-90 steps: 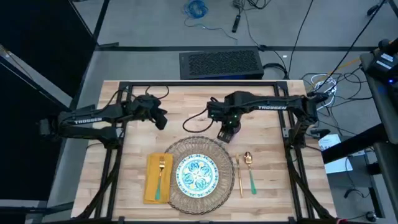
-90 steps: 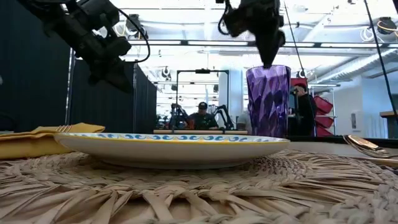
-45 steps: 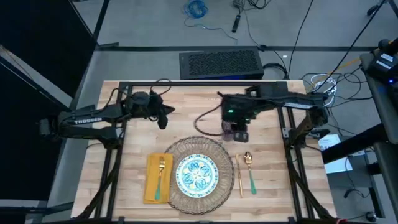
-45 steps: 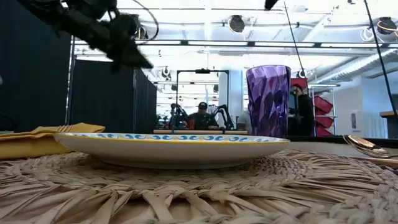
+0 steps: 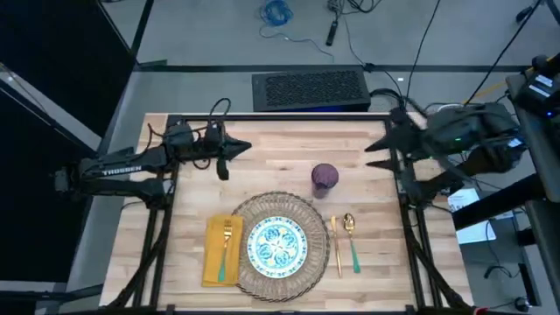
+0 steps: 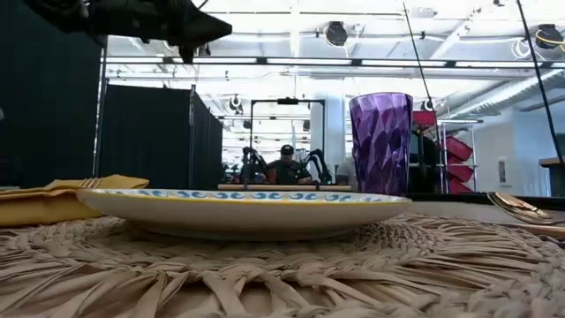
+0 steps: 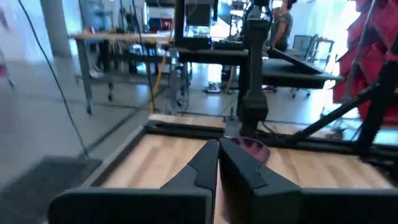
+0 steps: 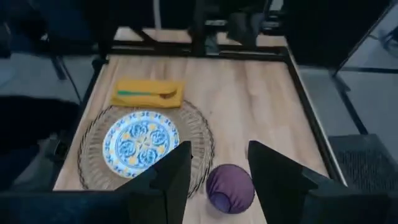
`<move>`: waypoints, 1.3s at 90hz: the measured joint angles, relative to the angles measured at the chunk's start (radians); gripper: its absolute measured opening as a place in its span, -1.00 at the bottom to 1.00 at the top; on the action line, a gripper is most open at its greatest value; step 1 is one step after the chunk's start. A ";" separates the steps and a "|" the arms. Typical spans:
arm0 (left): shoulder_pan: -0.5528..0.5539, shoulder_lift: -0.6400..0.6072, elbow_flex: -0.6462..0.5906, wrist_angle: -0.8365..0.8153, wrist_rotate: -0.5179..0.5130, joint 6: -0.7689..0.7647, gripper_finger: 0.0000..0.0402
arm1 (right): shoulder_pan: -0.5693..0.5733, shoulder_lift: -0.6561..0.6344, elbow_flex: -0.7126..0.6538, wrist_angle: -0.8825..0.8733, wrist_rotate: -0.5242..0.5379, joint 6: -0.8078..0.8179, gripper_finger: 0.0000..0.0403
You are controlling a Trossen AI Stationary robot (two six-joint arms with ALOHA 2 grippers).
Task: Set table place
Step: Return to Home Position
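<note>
Black-framed tabletop (image 5: 262, 166), upper planks bare between my claws. Wicker mat (image 5: 297, 208) lower centre, plate (image 5: 276, 246) on it. Yellow napkin (image 5: 213, 262) just left of the mat, fork (image 5: 226, 249) on top. Purple cup (image 5: 325, 177) upright at the mat's upper right. Spoon (image 5: 351, 236) right of the mat. "TROSSEN" on my left arm. Left claw (image 5: 238, 149) upper left, pinched closed, empty. Right claw (image 5: 374, 155) upper right, fingers wide apart, empty.
</note>
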 joint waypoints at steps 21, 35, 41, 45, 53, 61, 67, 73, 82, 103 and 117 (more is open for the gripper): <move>0.056 -0.117 0.000 -0.033 -0.003 0.018 -1.00 | 0.062 -0.265 -0.429 0.317 -0.004 0.006 -0.28; 0.096 -0.235 0.000 -0.180 0.004 0.010 -1.00 | 0.094 -0.415 -0.692 0.627 -0.003 -0.078 -0.28; 0.101 -0.283 0.000 -0.268 0.004 0.008 -1.00 | 0.101 -0.458 -0.784 0.717 -0.005 -0.097 -0.28; 0.101 -0.308 0.000 -0.322 0.005 -0.005 -1.00 | 0.106 -0.483 -0.845 0.752 -0.005 -0.112 -0.28; 0.101 -0.326 0.000 -0.382 0.004 -0.041 -1.00 | 0.106 -0.524 -0.951 0.788 -0.004 -0.137 -0.28; 0.101 -0.326 -0.011 -0.394 0.002 -0.060 -1.00 | 0.106 -0.559 -1.058 0.847 -0.003 -0.141 -0.28; 0.100 -0.322 -0.037 -0.380 -0.017 -0.082 -1.00 | 0.106 -0.586 -1.125 0.922 -0.007 -0.134 -0.28; 0.100 -0.322 -0.085 -0.306 -0.035 -0.106 -1.00 | 0.106 -0.612 -1.176 0.985 -0.053 -0.135 -0.28; 0.100 -0.331 -0.178 -0.138 -0.040 -0.123 -1.00 | 0.107 -0.660 -1.201 0.996 -0.138 -0.153 -0.28; 0.110 -0.397 -0.317 0.035 -0.108 -0.121 -1.00 | 0.151 -0.801 -1.266 1.111 -0.443 -0.056 -0.28; 0.130 -0.425 -0.386 0.090 -0.124 -0.123 -1.00 | 0.164 -0.912 -1.423 1.174 -0.168 -0.055 -0.28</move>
